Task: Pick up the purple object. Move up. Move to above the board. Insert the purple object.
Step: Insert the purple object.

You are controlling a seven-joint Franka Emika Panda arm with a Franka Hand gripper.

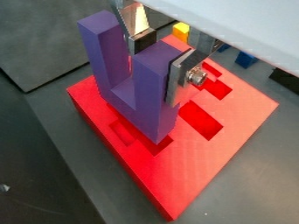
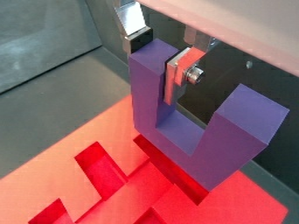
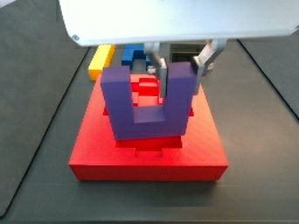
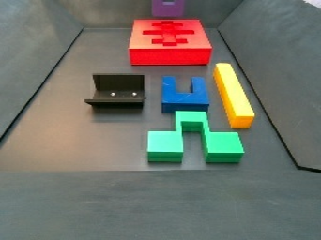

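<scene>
The purple object [image 1: 138, 87] is a U-shaped block that hangs with its prongs up and its base down. My gripper [image 1: 158, 57] is shut on one of its prongs, a silver finger plate [image 1: 181, 77] pressed on each side. Both wrist views show this grip, also on the purple object [image 2: 193, 122] with the gripper [image 2: 160, 57]. Directly below lies the board [image 1: 222, 140], a red slab with recessed cut-outs. In a side view the purple object [image 3: 146, 109] sits over the board's [image 3: 146, 157] middle under the gripper [image 3: 181, 70]. In another side view only the object's base [image 4: 167, 6] shows, above the board [image 4: 170, 56].
Nearer the camera than the board in a side view stand the fixture [image 4: 119, 92], a blue notched block [image 4: 186, 94], a long yellow bar [image 4: 234, 94] and a green block [image 4: 192, 139]. Dark sloping walls surround the floor [image 4: 75, 141].
</scene>
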